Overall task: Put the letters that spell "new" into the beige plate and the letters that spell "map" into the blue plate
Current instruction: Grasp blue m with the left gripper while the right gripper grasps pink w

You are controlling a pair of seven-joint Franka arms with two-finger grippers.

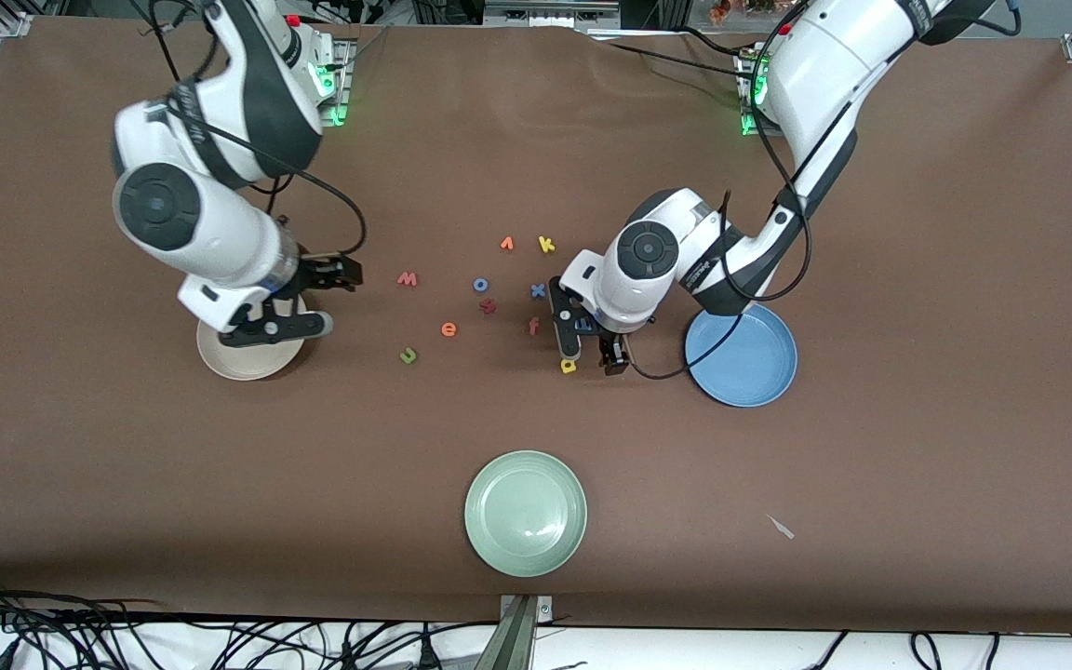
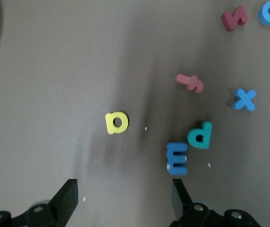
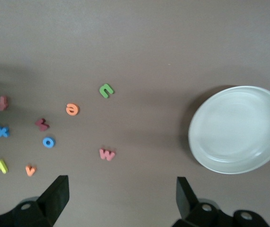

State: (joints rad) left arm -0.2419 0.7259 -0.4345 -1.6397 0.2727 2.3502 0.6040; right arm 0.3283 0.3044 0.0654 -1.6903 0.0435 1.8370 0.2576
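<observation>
Three plates: beige plate [image 1: 236, 365], blue plate [image 1: 759, 372], pale green plate [image 1: 526, 513]. Twelve foam letters: three blue (m [image 2: 177, 158], o [image 1: 481, 285], x [image 1: 537, 290]), two yellow (a [image 1: 569, 366], k [image 1: 546, 245]), two orange (e [image 1: 448, 328], v [image 1: 506, 244]), single green n [image 1: 408, 355], teal p [image 2: 200, 135], pinkish w [image 1: 408, 279], dark red letter [image 1: 489, 305], orange-red f [image 1: 533, 326]. Two grippers: left gripper [image 2: 124, 187], right gripper [image 3: 121, 187].

The plate under the right gripper [image 1: 289, 302] sits at the right arm's end of the table, and another plate [image 1: 759, 372] lies toward the left arm's end. A third plate [image 1: 526, 549] lies nearest the front camera. Between the first two are the scattered letters. The left gripper [image 1: 592, 358] hangs over the a [image 1: 569, 366] (p [image 2: 200, 135] and m [image 2: 177, 159] touching, just beside it).
</observation>
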